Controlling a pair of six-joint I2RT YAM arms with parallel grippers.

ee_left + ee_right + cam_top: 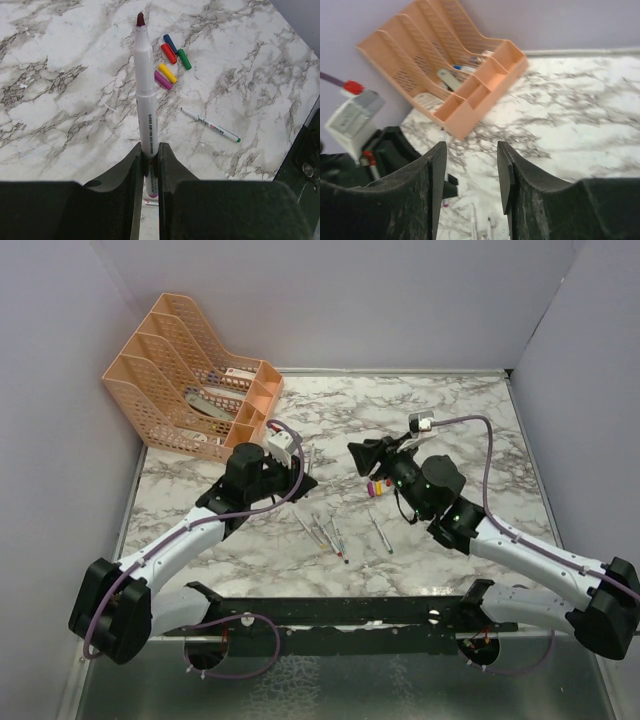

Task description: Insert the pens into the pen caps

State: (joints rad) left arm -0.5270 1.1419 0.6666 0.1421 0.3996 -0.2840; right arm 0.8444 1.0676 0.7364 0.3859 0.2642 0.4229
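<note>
jaws of the left gripper (149, 150) pinched a thin pale grey-white stick pen (145, 75) at its rear, dark red tip aimed toward five stubby coloured plastic caps (167, 73), likely for capping; the right gripper (471, 150) hung spread, empty.

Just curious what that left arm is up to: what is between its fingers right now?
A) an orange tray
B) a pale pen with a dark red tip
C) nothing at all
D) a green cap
B: in the left wrist view the left fingers are closed on a pen with a dark red tip, while the caps lie loose on the table.
</note>
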